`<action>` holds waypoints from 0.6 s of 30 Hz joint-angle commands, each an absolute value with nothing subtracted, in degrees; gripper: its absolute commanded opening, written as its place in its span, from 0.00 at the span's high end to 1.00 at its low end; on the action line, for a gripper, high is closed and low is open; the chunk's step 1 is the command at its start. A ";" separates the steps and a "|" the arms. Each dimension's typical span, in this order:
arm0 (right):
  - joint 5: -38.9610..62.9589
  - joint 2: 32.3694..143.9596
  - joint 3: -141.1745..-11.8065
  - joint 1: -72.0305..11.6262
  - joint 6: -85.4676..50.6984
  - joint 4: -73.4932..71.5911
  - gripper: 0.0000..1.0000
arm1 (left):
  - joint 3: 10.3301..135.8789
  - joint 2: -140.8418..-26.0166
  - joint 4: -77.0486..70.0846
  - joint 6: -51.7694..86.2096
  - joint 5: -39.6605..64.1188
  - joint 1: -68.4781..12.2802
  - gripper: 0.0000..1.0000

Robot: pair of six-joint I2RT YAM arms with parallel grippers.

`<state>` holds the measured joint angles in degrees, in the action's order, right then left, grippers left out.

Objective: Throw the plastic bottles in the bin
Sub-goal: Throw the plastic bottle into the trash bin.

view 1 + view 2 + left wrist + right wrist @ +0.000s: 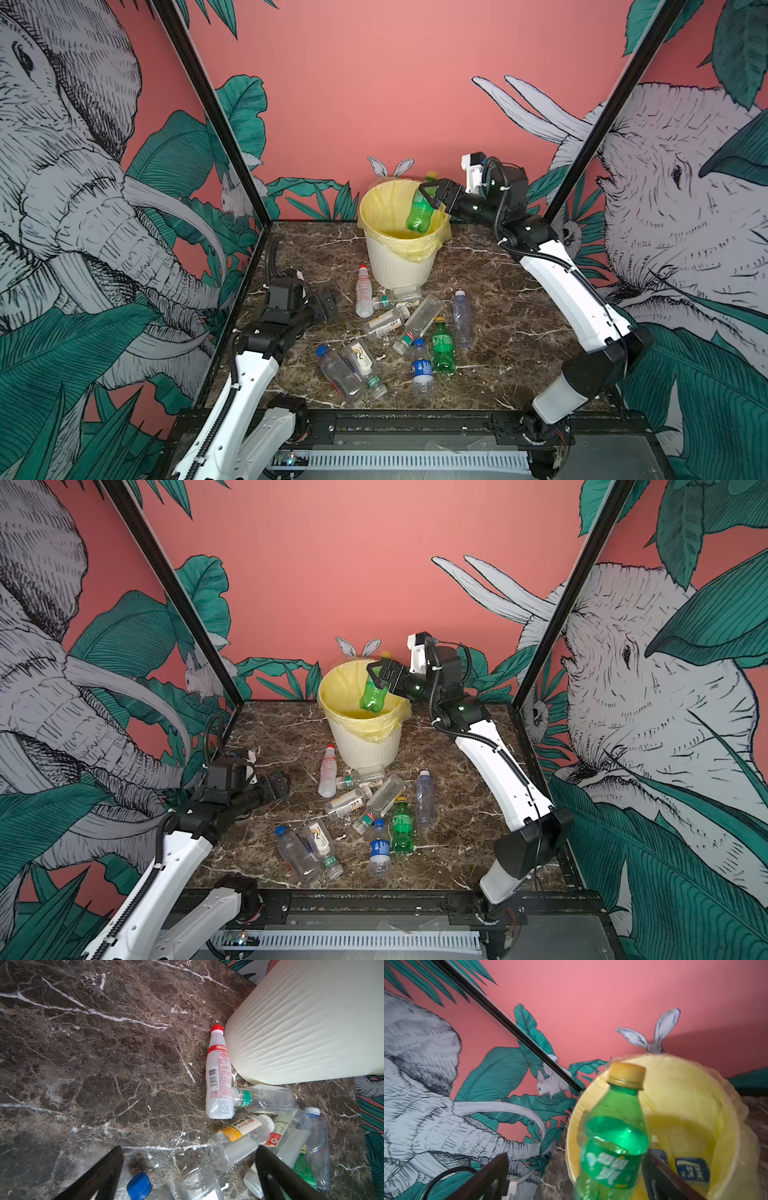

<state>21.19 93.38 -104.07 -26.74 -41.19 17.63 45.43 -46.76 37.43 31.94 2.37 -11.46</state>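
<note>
Both top views look down frontally (nearly alike); close wrist views share the bin [301, 1022].

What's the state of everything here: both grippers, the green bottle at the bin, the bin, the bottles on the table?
bin: upright, lined with a yellow bag, labelled bottles inside.
green bottle: capped, cap up, tilted, over the bin's mouth, blurred.
right gripper: open, fingers spread either side of the green bottle.
left gripper: open, empty.
loose bottles: lying on their sides on the table, in front of the bin.
</note>
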 commanded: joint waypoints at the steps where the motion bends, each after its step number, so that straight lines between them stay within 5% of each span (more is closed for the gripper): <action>1: 17.35 88.50 -103.81 -27.09 -38.42 19.52 0.01 | 46.30 -45.28 41.15 33.02 0.98 -11.16 0.01; 18: 16.61 71.46 -78.57 -25.70 -32.73 17.67 0.01 | 46.93 -43.59 47.38 36.49 -0.92 -11.18 0.00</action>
<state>18.17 72.95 -80.90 -26.30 -34.00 19.75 45.82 -45.12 44.36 35.03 0.27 -11.46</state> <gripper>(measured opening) 0.990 0.994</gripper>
